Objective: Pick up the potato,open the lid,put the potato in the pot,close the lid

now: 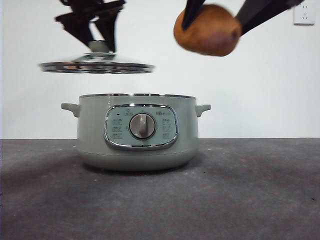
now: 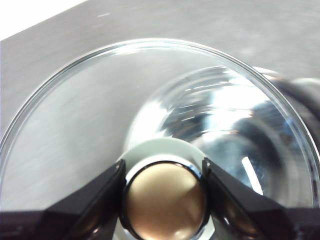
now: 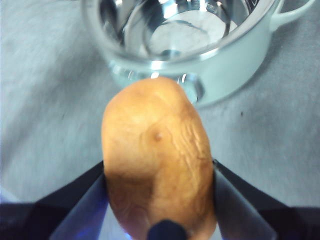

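The sage-green pot [image 1: 137,132] stands open on the dark table, its dial facing me. My left gripper [image 1: 98,37] is shut on the knob [image 2: 165,200] of the glass lid [image 1: 96,65] and holds the lid level in the air above and to the left of the pot. My right gripper [image 1: 215,17] is shut on the orange-brown potato [image 1: 207,30] and holds it high above the pot's right handle. In the right wrist view the potato [image 3: 157,160] hangs just outside the pot's shiny open bowl [image 3: 175,30].
The dark grey table [image 1: 250,190] runs wide on both sides of the pot. A white wall stands behind, with a socket [image 1: 304,14] at the top right.
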`<state>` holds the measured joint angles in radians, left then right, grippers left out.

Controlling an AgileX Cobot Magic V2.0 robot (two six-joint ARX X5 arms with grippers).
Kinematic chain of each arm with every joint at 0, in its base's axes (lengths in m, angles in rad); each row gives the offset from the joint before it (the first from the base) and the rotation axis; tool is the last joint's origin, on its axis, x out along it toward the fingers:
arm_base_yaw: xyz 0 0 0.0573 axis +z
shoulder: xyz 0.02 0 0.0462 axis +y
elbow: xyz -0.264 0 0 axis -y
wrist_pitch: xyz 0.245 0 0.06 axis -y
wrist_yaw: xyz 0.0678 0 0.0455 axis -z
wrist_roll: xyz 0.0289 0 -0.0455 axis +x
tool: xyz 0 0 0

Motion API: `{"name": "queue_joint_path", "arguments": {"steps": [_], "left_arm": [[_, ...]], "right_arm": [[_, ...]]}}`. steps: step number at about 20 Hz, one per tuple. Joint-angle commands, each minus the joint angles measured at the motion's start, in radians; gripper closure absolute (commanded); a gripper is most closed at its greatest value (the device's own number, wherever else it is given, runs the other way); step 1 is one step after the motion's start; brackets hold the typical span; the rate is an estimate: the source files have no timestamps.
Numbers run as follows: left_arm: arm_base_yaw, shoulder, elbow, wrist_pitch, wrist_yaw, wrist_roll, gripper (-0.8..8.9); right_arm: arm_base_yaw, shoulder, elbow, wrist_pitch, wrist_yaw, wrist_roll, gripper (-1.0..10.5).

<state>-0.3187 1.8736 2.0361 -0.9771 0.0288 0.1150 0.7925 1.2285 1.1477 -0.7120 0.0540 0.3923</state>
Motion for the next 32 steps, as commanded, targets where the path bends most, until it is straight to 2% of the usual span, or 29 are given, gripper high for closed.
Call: {"name": "queue_joint_path", "arguments": {"steps": [1,5,9,13,21,22,24,25,28,32], "left_arm": [[0.053,-0.043,0.004,0.006,0.009,0.018,8.22],[0.144,-0.064,0.004,-0.010,0.031,0.029,8.22],[0.218,-0.066,0.004,-0.023,0.031,0.028,8.22],[0.272,-0.066,0.004,-0.023,0.031,0.035,8.22],[0.367,-0.066,0.004,-0.023,0.033,0.039,8.22],[0.370,-0.066,0.004,-0.023,0.035,0.039,8.22],[0.374,-0.066,0.004,-0.023,0.063,0.039,8.22],[0.374,-0.066,0.004,-0.022,0.065,0.039,8.22],[0.374,-0.066,0.004,-0.020,0.083,0.038,8.22],[0.353,-0.066,0.004,-0.025,0.106,0.019,8.22]], "right_arm": [[-0.058,0.138,0.127,0.007,-0.069,-0.048,9.5],[-0.133,0.432,0.430,-0.010,-0.143,-0.090,9.5],[-0.146,0.724,0.772,-0.091,-0.161,-0.132,9.5],[-0.146,0.935,0.986,-0.127,-0.163,-0.161,9.5],[-0.144,1.093,1.002,-0.157,-0.152,-0.162,9.3],[-0.143,1.093,1.002,-0.158,-0.151,-0.161,8.5],[-0.136,1.093,1.002,-0.155,-0.148,-0.161,5.6],[-0.136,1.093,1.002,-0.162,-0.147,-0.161,4.9],[-0.130,1.090,1.002,-0.178,-0.097,-0.161,4.6],[-0.119,0.997,1.003,-0.281,-0.087,-0.177,4.7]]}}
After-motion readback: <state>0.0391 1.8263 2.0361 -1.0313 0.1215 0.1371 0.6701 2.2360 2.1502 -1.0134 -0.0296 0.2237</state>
